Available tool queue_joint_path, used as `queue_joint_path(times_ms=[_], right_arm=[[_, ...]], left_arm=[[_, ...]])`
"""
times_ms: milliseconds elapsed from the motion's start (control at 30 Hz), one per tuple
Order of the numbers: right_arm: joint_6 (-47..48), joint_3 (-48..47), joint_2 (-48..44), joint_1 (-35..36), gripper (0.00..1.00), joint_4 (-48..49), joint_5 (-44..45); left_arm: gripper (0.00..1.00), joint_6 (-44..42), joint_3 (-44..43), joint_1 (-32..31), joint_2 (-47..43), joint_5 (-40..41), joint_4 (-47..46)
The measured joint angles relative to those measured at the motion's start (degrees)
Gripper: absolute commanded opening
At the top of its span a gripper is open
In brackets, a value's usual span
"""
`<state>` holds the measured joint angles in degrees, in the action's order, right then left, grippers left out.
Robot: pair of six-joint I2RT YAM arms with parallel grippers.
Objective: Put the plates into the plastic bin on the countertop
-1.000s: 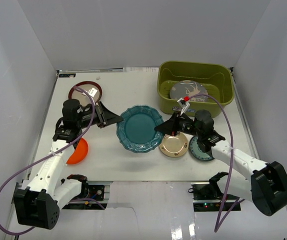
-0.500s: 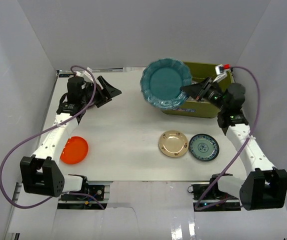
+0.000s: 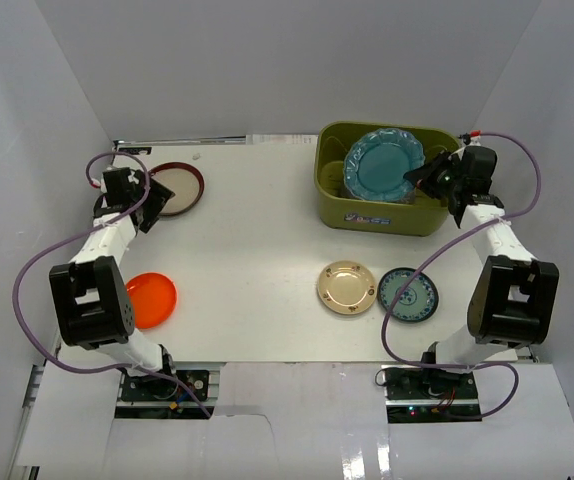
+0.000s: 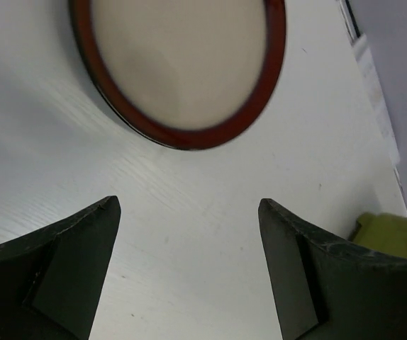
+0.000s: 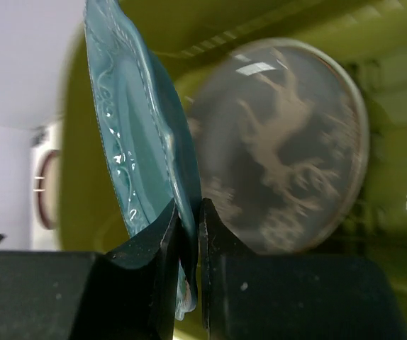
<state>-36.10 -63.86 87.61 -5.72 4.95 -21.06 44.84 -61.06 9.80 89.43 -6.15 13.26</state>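
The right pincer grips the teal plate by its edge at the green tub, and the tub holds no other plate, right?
No: a grey deer-patterned plate is in the tub, as the right wrist view shows. The right pincer does grip the teal plate by its edge.

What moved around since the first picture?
The right pincer took the teal plate from the left pincer and carried it into the green bin, still pinching it. The left pincer swung over to the red-rimmed plate, open. The gold plate, blue-green plate and orange plate stayed put.
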Motion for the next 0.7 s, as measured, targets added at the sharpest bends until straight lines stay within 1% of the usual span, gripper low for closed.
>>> queue_joint_path(times_ms=[100,200,300,333,400,433,500,533,600,633,667,700], right_arm=[[2.36,-0.02,2.4,0.0,0.08,-4.33,2.67],[3.76,-0.24,4.07,0.0,0.08,-5.46,4.52],[4.98,-1.16,5.51,0.0,0.12,-5.49,5.68],[5.35,-1.31,5.9,0.0,0.18,-5.55,6.14],[6.08,-1.42,6.51,0.07,0.25,-5.97,6.71],[6.45,-1.42,6.69,0.09,0.35,-6.4,6.86],[6.86,-1.79,6.86,0.09,0.46,-7.06,7.23],[7.17,-2.19,6.93,0.09,0.56,-7.45,7.45],[8.11,-3.17,6.99,0.0,0.64,-8.09,7.8],[8.48,-3.56,6.99,-0.02,0.73,-8.02,7.96],[8.63,-3.82,6.99,0.0,0.76,-7.96,8.17],[9.11,-3.91,6.91,0.0,0.83,-7.89,8.57]], left_arm=[[0.89,0.02,0.02,1.6,2.49,2.27,-0.44],[0.89,0.0,-0.07,2.67,5.35,3.32,-1.09],[0.89,-0.02,-1.55,3.89,10.14,3.58,-1.4],[0.89,0.0,-2.23,4.22,11.87,3.41,-1.53],[0.89,0.04,-3.74,4.98,15.5,2.75,-1.84],[0.89,0.13,-4.44,5.33,17.25,2.36,-2.01],[0.88,0.48,-6.25,5.88,18.62,1.2,-3.04],[0.88,0.55,-7.02,6.1,19.12,1.14,-3.45],[0.87,0.76,-8.09,6.34,20.55,0.85,-4.17],[0.86,1.05,-8.48,6.36,21.31,0.68,-4.59],[0.84,1.27,-9.03,6.4,21.81,0.22,-5.03],[0.82,1.4,-9.7,6.43,22.34,0.11,-5.31]])
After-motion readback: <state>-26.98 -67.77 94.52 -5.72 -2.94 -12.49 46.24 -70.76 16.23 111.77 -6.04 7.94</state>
